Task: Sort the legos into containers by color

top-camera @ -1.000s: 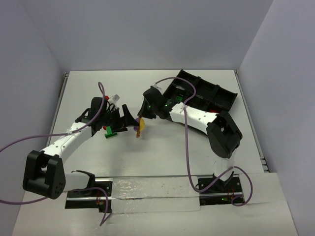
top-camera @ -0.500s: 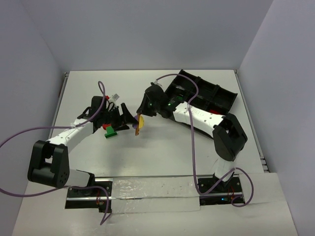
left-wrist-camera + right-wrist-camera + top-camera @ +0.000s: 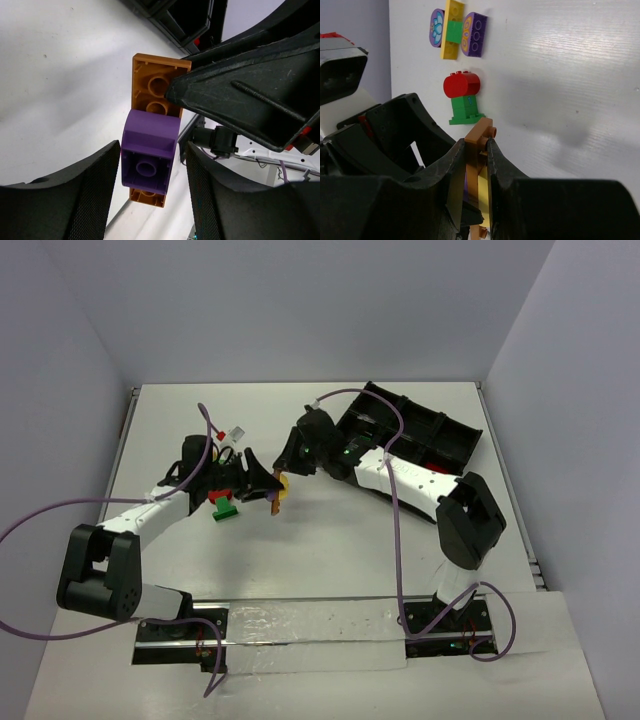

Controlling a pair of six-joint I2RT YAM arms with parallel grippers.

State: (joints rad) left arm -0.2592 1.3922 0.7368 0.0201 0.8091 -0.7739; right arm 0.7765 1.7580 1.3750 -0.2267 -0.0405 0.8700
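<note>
- The right claw was clenched on an orange flat plastic brick. The brick stood edge-on between its two fingers.
- A yellow plastic piece lay against that brick, just outside the same grip.
- A purple curved-top plastic brick was stuck across the orange brick, just outside the right claw's fingertips.
- The left claw was released. Its jaws stood part-way apart, one on each side of the purple brick and just beside it. A thin gap showed on at least one side.
- The two claws met tip to tip over the white table.
- Just beyond the right claw's fingertips, a red rounded plastic brick sat on a green plastic brick. Both rested on the table.
- Farther beyond the same fingertips lay a mixed cluster. It was a yellow plastic strip with a small green block across its middle. A purple studded brick sat on one side and a purple oval flower-printed piece on the other.
- Behind the right claw, past its wrist, lay the black plastic compartment tray. It was well apart from the held bricks.
</note>
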